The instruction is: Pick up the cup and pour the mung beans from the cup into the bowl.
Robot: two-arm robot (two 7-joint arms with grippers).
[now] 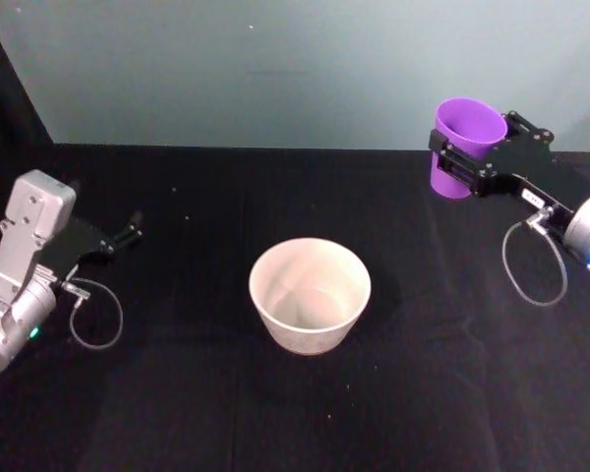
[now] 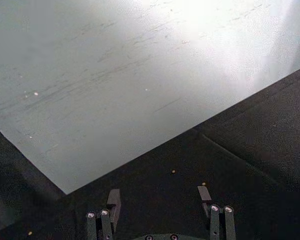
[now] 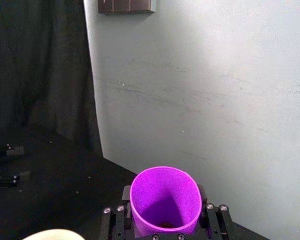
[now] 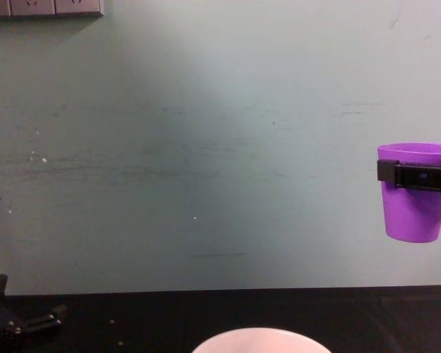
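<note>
My right gripper [image 1: 469,157] is holding the purple cup [image 1: 464,133] upright, aloft right of the bowl [image 1: 310,332]; my left gripper [image 1: 130,230] is idling wide at left.

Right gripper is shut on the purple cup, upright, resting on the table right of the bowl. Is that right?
No: the cup is lifted clear of the table, per the chest view. The right gripper does hold it upright, right of the bowl.
</note>
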